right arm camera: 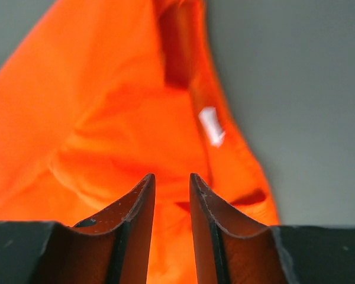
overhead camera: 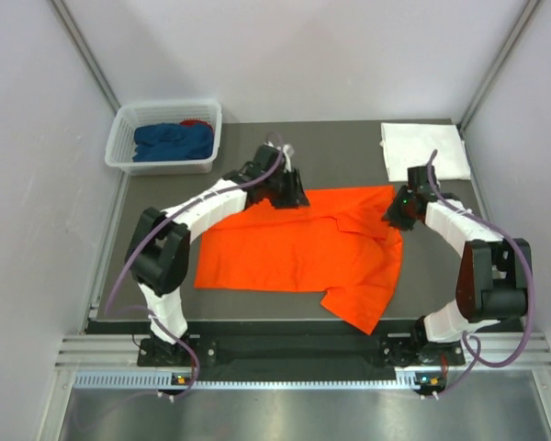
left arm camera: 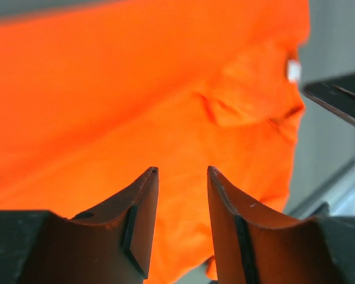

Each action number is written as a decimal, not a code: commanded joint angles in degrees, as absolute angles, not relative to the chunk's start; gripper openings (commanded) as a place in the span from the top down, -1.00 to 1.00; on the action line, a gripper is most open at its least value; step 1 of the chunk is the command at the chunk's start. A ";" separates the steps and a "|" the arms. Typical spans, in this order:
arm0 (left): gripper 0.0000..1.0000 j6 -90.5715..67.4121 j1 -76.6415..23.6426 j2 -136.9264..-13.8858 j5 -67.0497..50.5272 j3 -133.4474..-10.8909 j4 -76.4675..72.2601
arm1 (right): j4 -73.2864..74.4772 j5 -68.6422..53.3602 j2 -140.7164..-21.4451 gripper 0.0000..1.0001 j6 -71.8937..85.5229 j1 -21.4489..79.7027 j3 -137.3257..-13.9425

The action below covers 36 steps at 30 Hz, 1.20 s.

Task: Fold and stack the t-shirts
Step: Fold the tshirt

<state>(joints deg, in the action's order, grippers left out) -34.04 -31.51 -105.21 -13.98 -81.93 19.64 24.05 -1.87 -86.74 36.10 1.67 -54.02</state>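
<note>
Overhead view: orange t-shirt (overhead camera: 294, 253) lies partly folded at centre of dark grey surface (overhead camera: 349, 152), one sleeve hanging toward near right. Left gripper (overhead camera: 289, 195) sits at the shirt's far edge, jaws released w/ a clear gap, orange cloth visible beyond them, nothing pinched. Right gripper (overhead camera: 393, 213) sits at the shirt's right edge by the collar; jaws apart by a narrower gap, also gripping nothing. Small white label (right arm camera: 211, 125) shows inside the collar. Folded white t-shirt (overhead camera: 424, 152) lies at far right corner. White lattice basket (overhead camera: 119, 138) at far left holds dark blue t-shirt (overhead camera: 173, 141) & red t-shirt (overhead camera: 197, 121), bunched.
</note>
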 commanded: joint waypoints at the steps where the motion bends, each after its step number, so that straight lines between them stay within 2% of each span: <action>1: 0.13 -40.24 -34.97 -108.01 -19.51 -79.46 9.16 | 22.60 -0.35 -86.57 0.40 39.63 5.35 -52.91; 12: 0.10 -52.81 -39.55 -118.90 -23.47 -78.31 -8.08 | 19.34 1.84 -86.84 0.44 41.13 6.33 -47.99; 36: 0.13 -55.19 -42.10 -123.57 -19.42 -82.00 -6.50 | 19.95 6.33 -85.96 0.35 40.87 6.24 -46.76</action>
<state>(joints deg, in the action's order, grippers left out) -54.26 -41.63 -122.96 -19.90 -79.90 -3.55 21.76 5.21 -86.91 40.36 6.15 -47.33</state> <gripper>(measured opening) 0.440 0.327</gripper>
